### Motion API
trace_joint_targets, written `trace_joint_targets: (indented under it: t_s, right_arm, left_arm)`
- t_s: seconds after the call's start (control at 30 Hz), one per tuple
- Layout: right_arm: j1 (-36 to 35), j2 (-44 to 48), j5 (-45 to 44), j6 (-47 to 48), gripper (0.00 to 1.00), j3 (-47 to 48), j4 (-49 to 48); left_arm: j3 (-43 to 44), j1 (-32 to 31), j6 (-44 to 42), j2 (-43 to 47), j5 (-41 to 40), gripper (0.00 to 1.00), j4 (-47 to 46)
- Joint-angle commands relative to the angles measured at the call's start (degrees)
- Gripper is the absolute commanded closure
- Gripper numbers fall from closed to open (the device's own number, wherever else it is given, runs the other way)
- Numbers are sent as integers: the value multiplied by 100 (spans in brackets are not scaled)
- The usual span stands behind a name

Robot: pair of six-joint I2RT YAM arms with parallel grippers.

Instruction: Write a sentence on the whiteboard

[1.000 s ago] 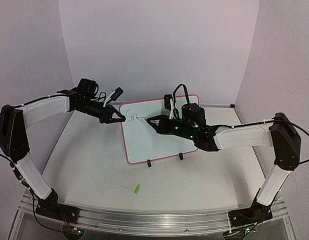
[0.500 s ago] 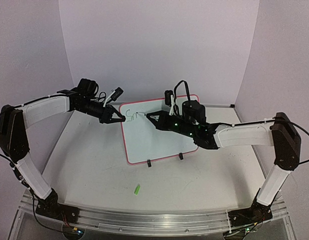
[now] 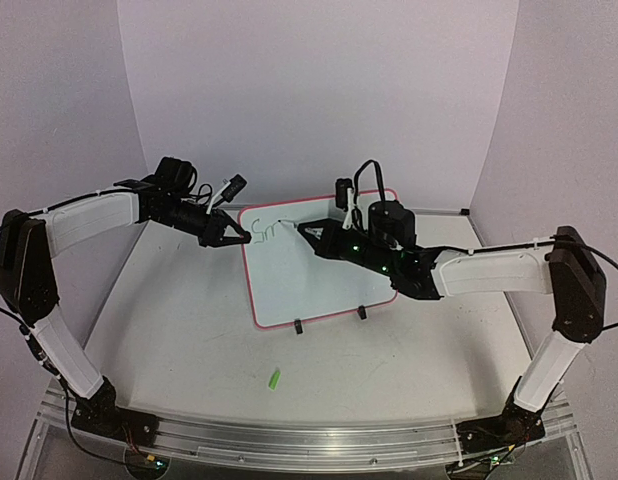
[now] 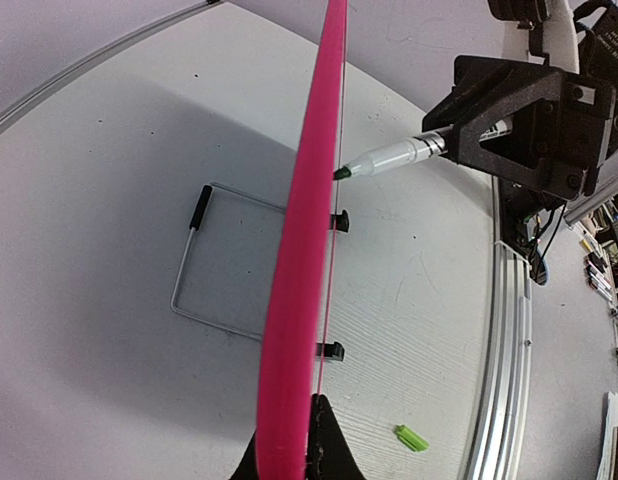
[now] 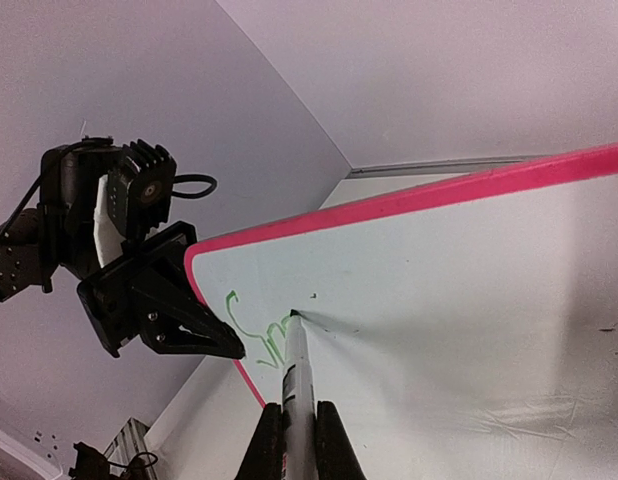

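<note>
The whiteboard (image 3: 309, 270), white with a pink rim, stands tilted on two black clip feet at mid-table. My left gripper (image 3: 241, 238) is shut on its upper left edge; the pink rim (image 4: 294, 300) runs edge-on between the jaws. My right gripper (image 3: 309, 235) is shut on a white marker (image 5: 297, 385) with a green tip. The tip touches the board near its top left, right of the first green strokes of the sentence (image 5: 257, 335), also seen from above (image 3: 271, 231). Only an "S" and part of the following letter show.
A small green marker cap (image 3: 275, 379) lies on the table in front of the board, also in the left wrist view (image 4: 410, 437). A wire stand (image 4: 214, 265) props the board from behind. Lilac walls enclose the table; a metal rail (image 3: 289, 440) runs along its near edge.
</note>
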State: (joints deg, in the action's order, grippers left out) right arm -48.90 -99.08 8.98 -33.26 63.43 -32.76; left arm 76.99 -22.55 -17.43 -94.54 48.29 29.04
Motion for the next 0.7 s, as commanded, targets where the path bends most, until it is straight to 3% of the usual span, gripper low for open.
trace_joint_targets:
  t_s: [0.0, 0.67]
  right_arm:
    - [85, 176, -452, -1, 100, -126, -108]
    - [88, 41, -256, -204, 100, -490, -20]
  left_arm:
    - [-9, 48, -355, 212, -600, 100, 42]
    - [-9, 51, -349, 211, -602, 100, 56]
